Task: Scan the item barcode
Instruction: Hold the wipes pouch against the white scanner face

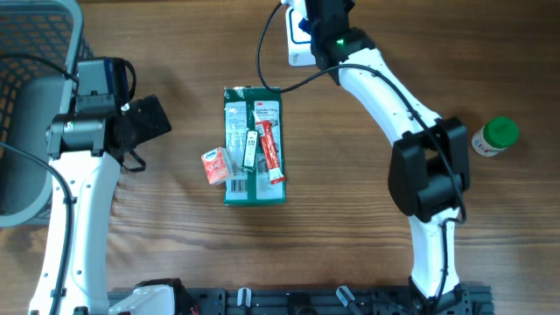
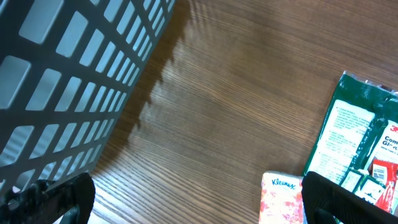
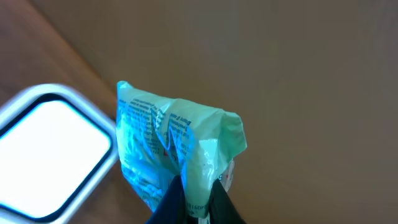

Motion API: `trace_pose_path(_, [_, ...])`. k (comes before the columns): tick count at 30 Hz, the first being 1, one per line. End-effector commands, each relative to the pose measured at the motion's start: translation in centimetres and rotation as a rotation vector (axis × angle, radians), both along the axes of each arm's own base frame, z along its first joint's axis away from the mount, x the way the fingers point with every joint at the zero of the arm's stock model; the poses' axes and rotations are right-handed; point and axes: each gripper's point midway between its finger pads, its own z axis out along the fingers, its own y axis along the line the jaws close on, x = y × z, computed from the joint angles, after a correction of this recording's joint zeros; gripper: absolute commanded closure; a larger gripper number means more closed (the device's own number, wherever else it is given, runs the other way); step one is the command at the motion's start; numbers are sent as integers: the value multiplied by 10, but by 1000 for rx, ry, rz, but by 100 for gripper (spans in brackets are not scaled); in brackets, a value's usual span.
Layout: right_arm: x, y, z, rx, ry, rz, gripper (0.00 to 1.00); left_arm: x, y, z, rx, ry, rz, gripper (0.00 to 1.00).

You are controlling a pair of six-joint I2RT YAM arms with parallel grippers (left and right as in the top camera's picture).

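At the far edge of the table, beside the white scanner [image 3: 53, 152], my right gripper [image 3: 194, 190] was pinched shut on one edge of a crinkled teal packet [image 3: 177, 140]. The packet stuck out past the fingertips, with its printed face clear of my fingers. I judged this hold was meant to leave the barcode uncovered. Small print showed just beyond the jaws, though I could not tell whether that was the code. The packet hung just beside the scanner's glass window; whether it touched the housing I could not tell. My left gripper [image 1: 147, 120] hung wide and empty near the wire basket [image 1: 31, 52], well apart from the green card pack [image 1: 254, 144] in mid-table.
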Motion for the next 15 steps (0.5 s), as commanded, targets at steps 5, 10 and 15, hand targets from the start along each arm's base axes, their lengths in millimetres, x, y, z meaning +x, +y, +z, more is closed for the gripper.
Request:
trace_pose_path(5, [6,-3,-14,-127,-17,-40,96,1,4,10,12,-32,19,0])
trace_pose_path(10, [1,11,-23,-101,13,-4,96,1,4,10,12,-32,19,0])
trace_pose_path(15, [-7,14,-33,-128,62,5,96,1,4,10,12,-32,19,0])
